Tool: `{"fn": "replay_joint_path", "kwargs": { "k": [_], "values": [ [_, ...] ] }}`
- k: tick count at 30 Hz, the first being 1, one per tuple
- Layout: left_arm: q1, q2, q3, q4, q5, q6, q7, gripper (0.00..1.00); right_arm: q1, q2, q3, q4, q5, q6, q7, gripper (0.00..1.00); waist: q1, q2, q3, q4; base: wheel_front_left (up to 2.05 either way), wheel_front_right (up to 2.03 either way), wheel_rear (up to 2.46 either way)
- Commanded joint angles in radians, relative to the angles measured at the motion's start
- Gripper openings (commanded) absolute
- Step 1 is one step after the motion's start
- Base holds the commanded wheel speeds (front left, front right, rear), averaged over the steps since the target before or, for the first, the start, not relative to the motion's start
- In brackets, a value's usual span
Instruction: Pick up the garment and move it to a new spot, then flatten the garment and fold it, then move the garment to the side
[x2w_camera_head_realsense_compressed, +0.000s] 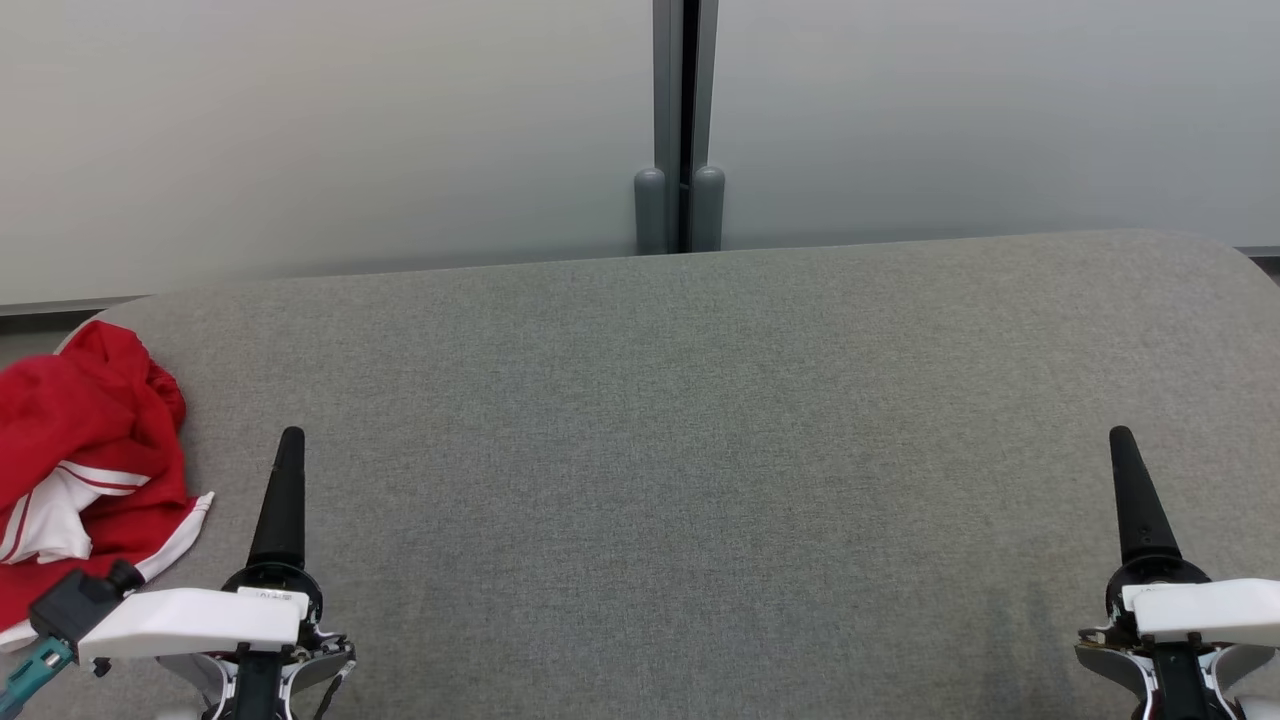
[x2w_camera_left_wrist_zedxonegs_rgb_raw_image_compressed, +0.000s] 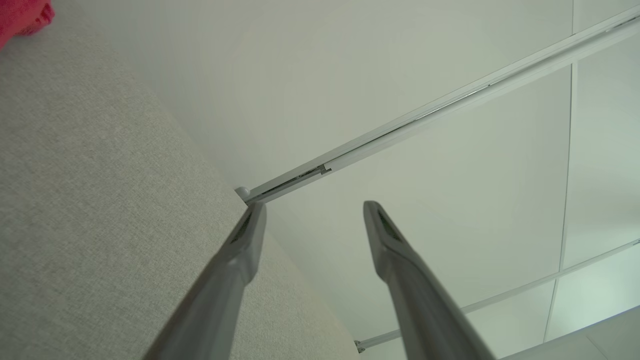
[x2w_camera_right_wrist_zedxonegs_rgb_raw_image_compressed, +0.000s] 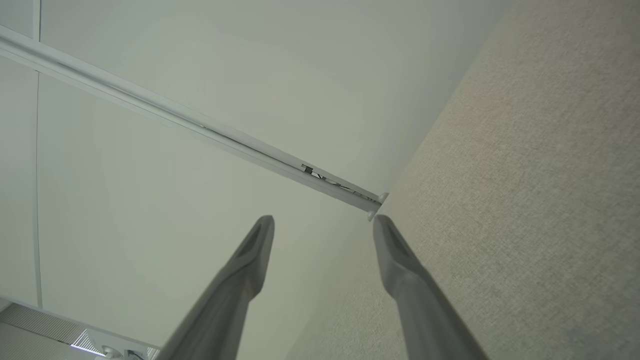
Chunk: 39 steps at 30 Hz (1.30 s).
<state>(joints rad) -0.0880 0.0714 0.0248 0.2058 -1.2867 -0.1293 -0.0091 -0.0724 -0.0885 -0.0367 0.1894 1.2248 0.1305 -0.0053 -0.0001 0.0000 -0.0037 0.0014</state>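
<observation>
Open grey tabletop (x2w_camera_head_realsense_compressed: 680, 450) across middle and right, red garment (x2w_camera_head_realsense_compressed: 90, 440) heaped at left edge, wall (x2w_camera_head_realsense_compressed: 300, 130) behind

The garment (x2w_camera_head_realsense_compressed: 85, 450) is laid on the table's (x2w_camera_head_realsense_compressed: 650, 450) left edge, beside the left gripper (x2w_camera_left_wrist_zedxonegs_rgb_raw_image_compressed: 314, 214). The right gripper (x2w_camera_right_wrist_zedxonegs_rgb_raw_image_compressed: 324, 225) is set far right.

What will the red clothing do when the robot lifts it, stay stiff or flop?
Probably flop: the red garment lies crumpled in soft folds, so it should droop from wherever it's pinched. It looks like thin cloth, so likely light. Pushed across the grey fabric-covered table, it would probably bunch up rather than slide flat.
</observation>
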Motion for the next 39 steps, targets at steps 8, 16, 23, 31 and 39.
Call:
{"fn": "replay_joint_path", "kwargs": {
  "k": [8, 16, 23, 31, 39],
  "values": [
    [-0.022, 0.024, -0.016, -0.035, 0.205, 0.009, -0.035, 1.00, -0.009, -0.018, 0.021, -0.050, -0.202, 0.000, -0.030, 1.00, 0.0001, 0.0000, -0.006, -0.001, 0.00, 0.00, 0.00],
    [-0.006, 0.038, -0.027, -0.029, 0.363, 0.015, -0.064, 1.00, 0.007, -0.028, 0.048, -0.061, -0.343, 0.000, -0.042, 1.00, 0.0001, 0.0000, -0.013, -0.002, 0.00, 0.00, 0.00],
    [0.004, 0.041, -0.034, -0.015, 0.476, 0.016, -0.086, 1.00, 0.021, -0.033, 0.065, -0.056, -0.439, 0.000, -0.054, 1.00, 0.0001, 0.0000, -0.018, -0.004, 0.00, 0.00, 0.00],
    [0.012, 0.043, -0.036, -0.002, 0.574, 0.016, -0.108, 1.00, 0.031, -0.038, 0.084, -0.046, -0.541, 0.000, -0.069, 1.00, 0.0001, 0.0000, -0.022, -0.004, 0.00, 0.00, 0.00],
    [0.018, 0.050, -0.044, 0.019, 0.680, 0.016, -0.130, 1.00, 0.037, -0.037, 0.096, -0.038, -0.641, 0.000, -0.079, 1.00, 0.0001, 0.0000, -0.026, -0.003, 0.00, 0.00, 0.00]
  ]
}}
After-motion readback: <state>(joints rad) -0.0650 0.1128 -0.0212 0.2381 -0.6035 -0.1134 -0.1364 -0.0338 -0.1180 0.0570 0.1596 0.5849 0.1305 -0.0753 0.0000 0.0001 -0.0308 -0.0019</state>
